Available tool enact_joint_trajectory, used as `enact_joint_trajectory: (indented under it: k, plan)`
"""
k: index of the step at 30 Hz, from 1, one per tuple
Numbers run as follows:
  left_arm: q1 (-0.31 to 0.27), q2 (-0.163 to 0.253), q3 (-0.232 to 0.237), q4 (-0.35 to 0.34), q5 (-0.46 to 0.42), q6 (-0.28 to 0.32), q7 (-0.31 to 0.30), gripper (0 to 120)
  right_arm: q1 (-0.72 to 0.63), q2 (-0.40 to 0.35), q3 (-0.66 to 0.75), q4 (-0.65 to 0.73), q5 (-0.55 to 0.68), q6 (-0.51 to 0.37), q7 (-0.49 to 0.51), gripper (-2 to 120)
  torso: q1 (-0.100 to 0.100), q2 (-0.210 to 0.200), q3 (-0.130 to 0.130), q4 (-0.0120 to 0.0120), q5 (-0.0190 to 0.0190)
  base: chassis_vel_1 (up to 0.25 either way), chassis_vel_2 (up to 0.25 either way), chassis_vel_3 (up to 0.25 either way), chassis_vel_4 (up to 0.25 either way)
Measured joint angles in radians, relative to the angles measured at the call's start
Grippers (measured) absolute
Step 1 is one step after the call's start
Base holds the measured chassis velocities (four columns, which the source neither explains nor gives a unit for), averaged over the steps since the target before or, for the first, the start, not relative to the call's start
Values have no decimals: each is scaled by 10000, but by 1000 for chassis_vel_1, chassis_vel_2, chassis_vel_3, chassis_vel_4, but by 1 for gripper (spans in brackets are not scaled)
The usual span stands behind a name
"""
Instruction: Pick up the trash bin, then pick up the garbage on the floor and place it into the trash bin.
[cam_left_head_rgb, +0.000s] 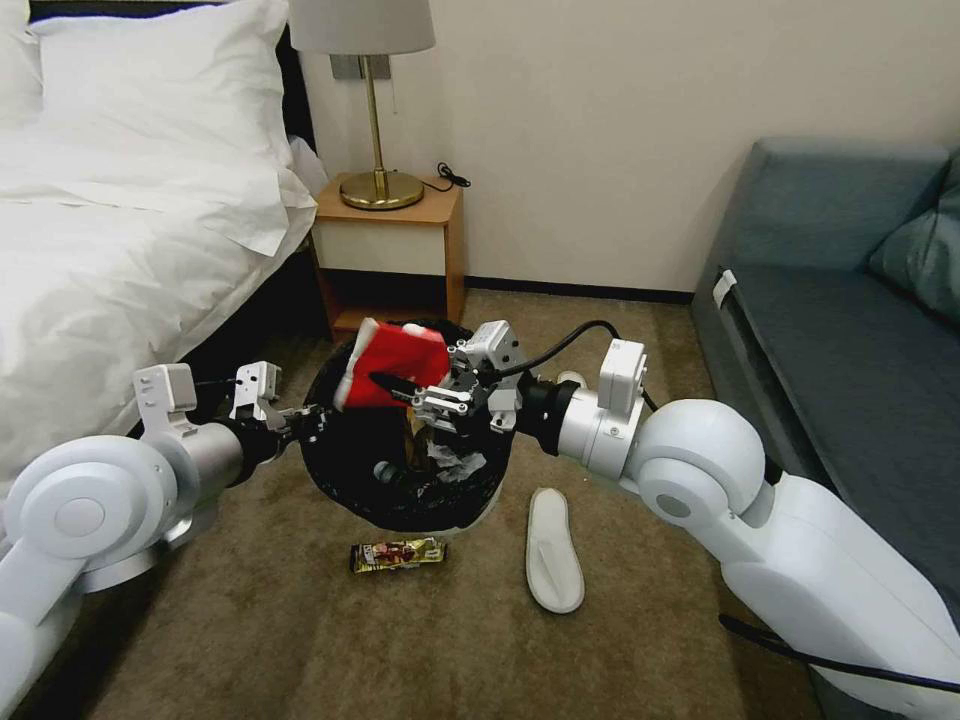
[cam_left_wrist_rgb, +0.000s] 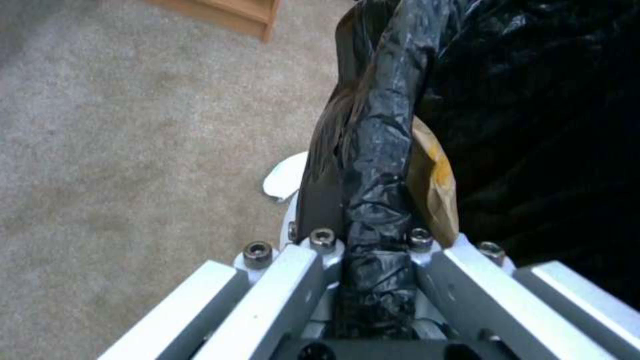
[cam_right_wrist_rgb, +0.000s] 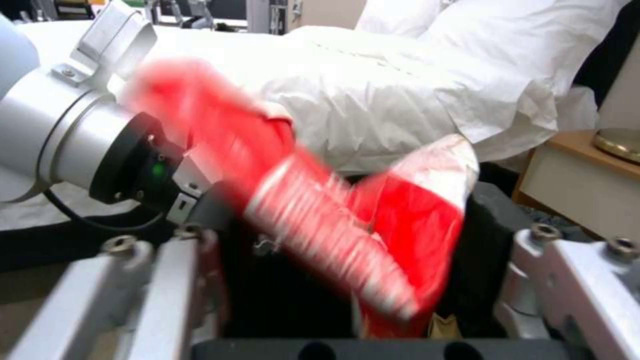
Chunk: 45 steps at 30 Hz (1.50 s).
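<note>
Presently the trash bin is held off the carpet by the left gripper, whose jaws are closed on the bag-wrapped rim. The red wrapper is seen over the bin mouth, beside the right gripper; it is being let go. Being light, soft and crinkly, it is best pinched mid-body. A gold wrapper and slipper lie on the carpet.

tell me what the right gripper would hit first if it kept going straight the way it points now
Most likely the left gripper. The right gripper points across the trash bin mouth, releasing a red wrapper, toward the far rim where the left gripper clamps the bag-lined edge. Depth is unclear; it could pass just above.
</note>
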Motion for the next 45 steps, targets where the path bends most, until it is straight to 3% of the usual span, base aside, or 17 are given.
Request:
enact_joint_trajectory:
  k: [8, 17, 28, 35, 38, 45]
  plan:
    - [-108, 20, -23, 100, -50, 0, 80, 3, 152, 157, 21, -133, 54, 86, 68, 97, 0, 0, 0, 0, 0, 0, 0, 0, 0]
    - [-189, 58, -94, 164, -124, 1, 118, 3, 254, 214, 339, -81, 247, 175, 256, 113, 0, 0, 0, 0, 0, 0, 0, 0, 0]
    - [-169, 44, -119, 104, -101, 1, 142, 3, 128, 31, 670, 63, 286, 176, 372, 112, 0, 0, 0, -1, 0, 0, 0, 0, 0]
    - [-44, 38, -364, 175, 85, 1, 247, 3, 263, 170, 1416, 226, 1069, 305, 1683, 101, 0, 0, 0, 0, 1, 0, 0, 0, 0]
    - [35, 41, -416, 225, 166, 1, 279, 3, 478, 171, 1939, 358, 1895, 370, 2452, 100, 0, 0, 0, 1, 0, 0, 0, 0, 0]
    - [64, 22, -481, 252, 284, 2, 277, 3, 675, -45, 2851, 56, 2541, 576, 3621, 100, 0, 1, 0, -2, -1, 0, 0, 0, 0]
